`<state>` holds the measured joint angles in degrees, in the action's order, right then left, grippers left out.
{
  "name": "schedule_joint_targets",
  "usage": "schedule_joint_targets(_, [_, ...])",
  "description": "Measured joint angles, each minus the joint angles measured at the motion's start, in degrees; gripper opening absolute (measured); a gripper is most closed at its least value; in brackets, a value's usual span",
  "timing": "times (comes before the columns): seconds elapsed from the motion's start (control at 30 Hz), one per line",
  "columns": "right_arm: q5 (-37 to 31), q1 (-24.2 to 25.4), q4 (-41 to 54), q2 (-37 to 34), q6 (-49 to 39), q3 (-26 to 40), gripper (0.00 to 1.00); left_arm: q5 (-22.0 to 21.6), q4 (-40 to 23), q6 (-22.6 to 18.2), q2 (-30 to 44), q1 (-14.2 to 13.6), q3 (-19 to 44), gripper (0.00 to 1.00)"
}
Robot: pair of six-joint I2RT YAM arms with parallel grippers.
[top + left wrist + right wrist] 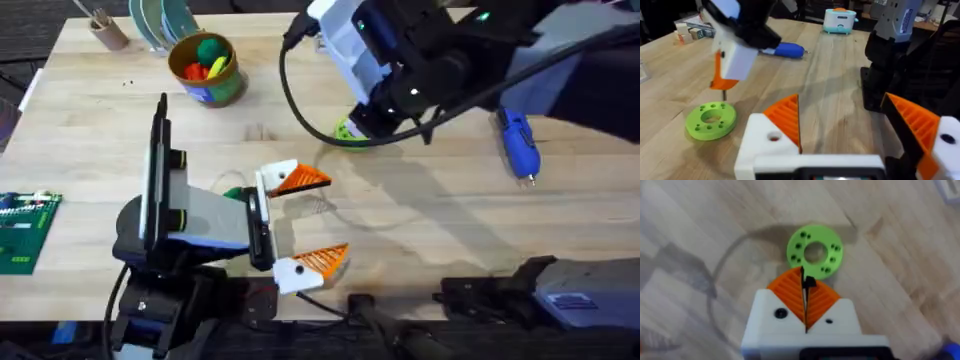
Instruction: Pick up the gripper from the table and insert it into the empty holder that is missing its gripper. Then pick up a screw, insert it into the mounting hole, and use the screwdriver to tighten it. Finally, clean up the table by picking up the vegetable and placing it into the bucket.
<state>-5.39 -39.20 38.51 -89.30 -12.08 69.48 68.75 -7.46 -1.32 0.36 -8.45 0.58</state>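
Observation:
My left gripper [335, 218] rests open low over the table's front. Both of its white holder mounts carry an orange ribbed gripper pad [787, 117], and a small mounting hole [774, 136] shows in the farther mount. My right gripper [803, 272] hangs just above a lime-green disc [815, 251], shut on a small dark screw [809, 282] that sticks out between its pads. The blue screwdriver [518, 145] lies at the right. A dark-green vegetable [232, 192] peeks out beside the left wrist, mostly hidden. The bucket [207, 68] stands at the back left.
A green ball and other toys lie inside the bucket. A brown cup [105, 30] with sticks stands at the far left corner, and a green circuit board [25, 230] lies at the left edge. A black cable [300, 110] loops under the right arm.

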Motion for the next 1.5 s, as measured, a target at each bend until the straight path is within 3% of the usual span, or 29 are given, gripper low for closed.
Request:
schedule_joint_targets(0.17, [0.0, 0.0, 12.0, 0.0, -1.1, 6.9, 0.008, 0.0, 0.0, 0.0, 0.0, 0.0, 0.0, 0.993])
schedule_joint_targets(0.37, [0.0, -0.6, 18.6, 0.0, -1.5, 18.5, 0.008, 0.0, 0.0, 0.0, 0.0, 0.0, 0.0, 0.993])
schedule_joint_targets(0.6, [-0.4, -7.8, 20.4, 0.0, -2.1, 26.5, 0.008, 0.0, 0.0, 0.0, 0.0, 0.0, 0.0, 0.993])
schedule_joint_targets(1.03, [-0.6, -20.2, 20.8, 0.0, -4.9, 28.8, 0.008, 0.0, 0.0, 0.0, 0.0, 0.0, 0.0, 0.993])
schedule_joint_targets(1.5, [-0.7, -25.6, 23.1, -1.1, -5.1, 28.8, 0.008, 0.0, 0.0, 0.0, 0.0, 0.0, 0.0, 0.993])
